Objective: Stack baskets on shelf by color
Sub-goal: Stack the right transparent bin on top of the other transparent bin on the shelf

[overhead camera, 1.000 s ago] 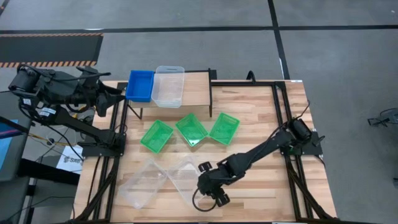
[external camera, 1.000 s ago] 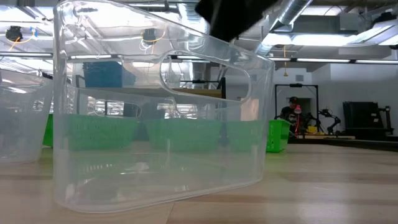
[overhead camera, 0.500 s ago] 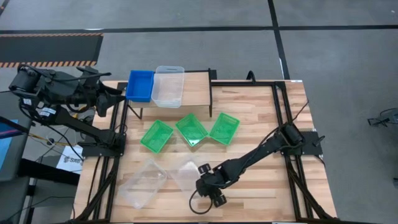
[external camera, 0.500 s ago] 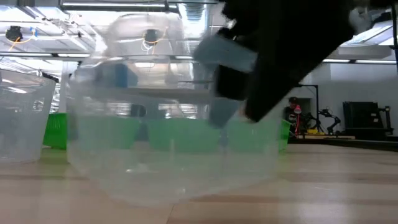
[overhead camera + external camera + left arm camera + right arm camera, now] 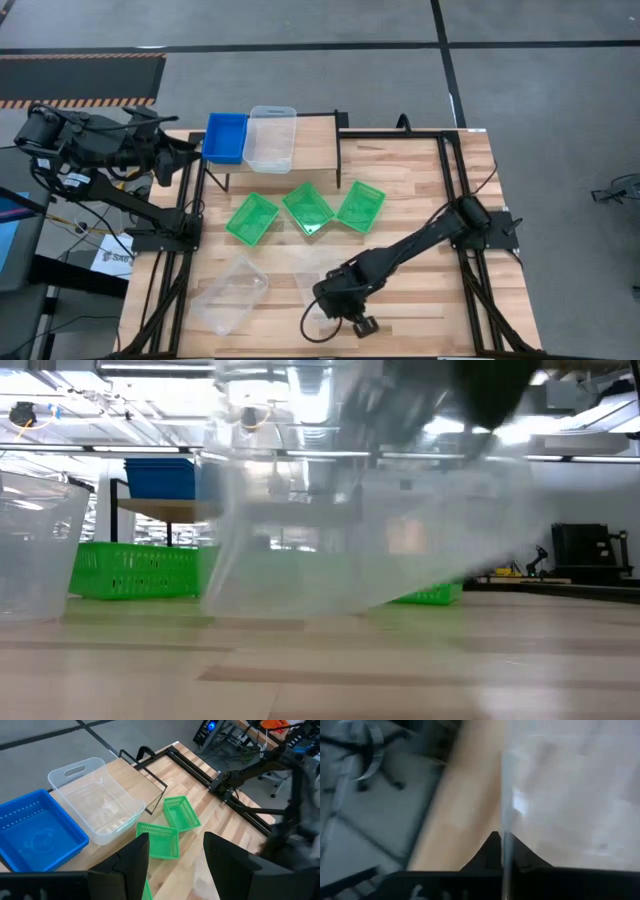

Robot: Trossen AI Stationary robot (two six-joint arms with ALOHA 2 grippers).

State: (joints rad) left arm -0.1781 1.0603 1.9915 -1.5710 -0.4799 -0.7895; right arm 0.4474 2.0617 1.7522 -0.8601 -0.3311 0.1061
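Table (image 5: 420, 190): a clear basket lies at the front left. Shelf (image 5: 318, 140) at its back edge carries blue basket (image 5: 226, 137) and a clear one; its right half is free. Right hand (image 5: 345, 305) has just clamped another clear basket's rim, lifted off the table in front of the shelf: pickup likely made. Left hand (image 5: 172, 857) apart, beside the shelf.

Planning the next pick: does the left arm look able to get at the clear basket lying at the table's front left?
Probably yes: the left gripper is open and empty, and nothing stands over that clear basket; the green baskets lie beside the path.
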